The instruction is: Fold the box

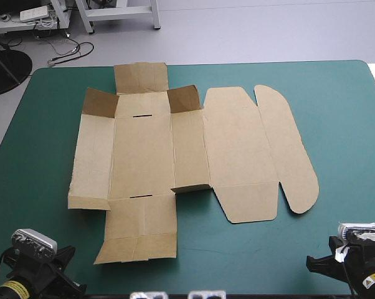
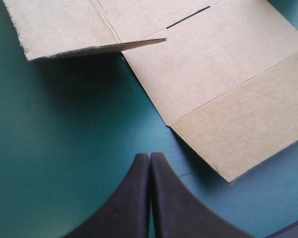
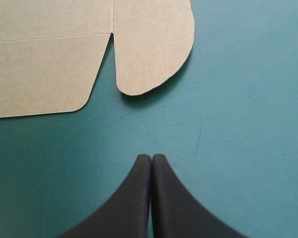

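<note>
The brown box (image 1: 175, 149) lies as a cut sheet spread across the middle of the teal-green table, mostly flat, with small corner flaps at its far side standing up a little. Its lid panel with the rounded flap (image 1: 287, 149) reaches to the right. My left gripper (image 2: 150, 157) is shut and empty, hovering just short of the sheet's near-left flap (image 2: 248, 134). My right gripper (image 3: 152, 157) is shut and empty too, a short way from the rounded flap's near end (image 3: 154, 49). In the high view both arms sit at the near corners of the table.
Bare teal-green cover (image 1: 337, 212) surrounds the sheet on the right and along the near edge. The table's far edge (image 1: 237, 63) runs just beyond the sheet's far flap.
</note>
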Robot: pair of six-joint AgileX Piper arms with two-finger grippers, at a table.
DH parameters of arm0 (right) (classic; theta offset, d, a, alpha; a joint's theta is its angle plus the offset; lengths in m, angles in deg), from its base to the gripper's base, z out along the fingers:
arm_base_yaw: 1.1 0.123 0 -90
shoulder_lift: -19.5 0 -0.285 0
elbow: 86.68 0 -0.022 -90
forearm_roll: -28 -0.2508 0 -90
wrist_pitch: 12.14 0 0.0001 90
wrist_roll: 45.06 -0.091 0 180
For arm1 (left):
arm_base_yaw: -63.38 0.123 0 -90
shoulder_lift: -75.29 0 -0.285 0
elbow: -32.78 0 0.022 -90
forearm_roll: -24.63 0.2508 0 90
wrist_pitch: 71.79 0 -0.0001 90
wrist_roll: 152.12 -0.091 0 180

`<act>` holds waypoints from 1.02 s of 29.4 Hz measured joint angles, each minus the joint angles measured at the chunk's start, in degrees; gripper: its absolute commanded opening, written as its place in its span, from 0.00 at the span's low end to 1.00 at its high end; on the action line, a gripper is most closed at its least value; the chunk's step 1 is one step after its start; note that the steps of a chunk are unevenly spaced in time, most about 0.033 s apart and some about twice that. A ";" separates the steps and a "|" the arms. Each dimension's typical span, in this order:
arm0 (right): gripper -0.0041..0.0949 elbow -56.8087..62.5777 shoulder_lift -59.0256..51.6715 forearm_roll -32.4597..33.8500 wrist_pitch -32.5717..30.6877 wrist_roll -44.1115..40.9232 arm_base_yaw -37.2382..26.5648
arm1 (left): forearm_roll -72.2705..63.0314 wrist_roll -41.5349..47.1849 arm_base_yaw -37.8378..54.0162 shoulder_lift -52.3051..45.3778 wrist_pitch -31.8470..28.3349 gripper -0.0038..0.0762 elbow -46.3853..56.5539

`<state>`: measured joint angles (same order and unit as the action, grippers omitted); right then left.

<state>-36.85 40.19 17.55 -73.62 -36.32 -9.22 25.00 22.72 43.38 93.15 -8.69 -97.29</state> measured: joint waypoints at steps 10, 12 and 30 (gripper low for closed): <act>0.02 0.00 0.00 0.00 0.00 0.00 0.00 | -0.36 0.00 0.00 0.00 0.00 0.04 0.00; 0.02 0.00 0.00 0.00 0.00 0.00 0.00 | -0.36 0.00 0.00 0.00 0.00 0.04 0.00; 0.02 0.00 0.00 -0.06 0.00 0.00 0.00 | 0.00 2.33 0.00 24.18 4.90 0.04 -32.95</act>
<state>-36.85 40.19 17.49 -73.62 -36.32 -9.22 25.00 25.05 43.38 117.33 -3.78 -130.24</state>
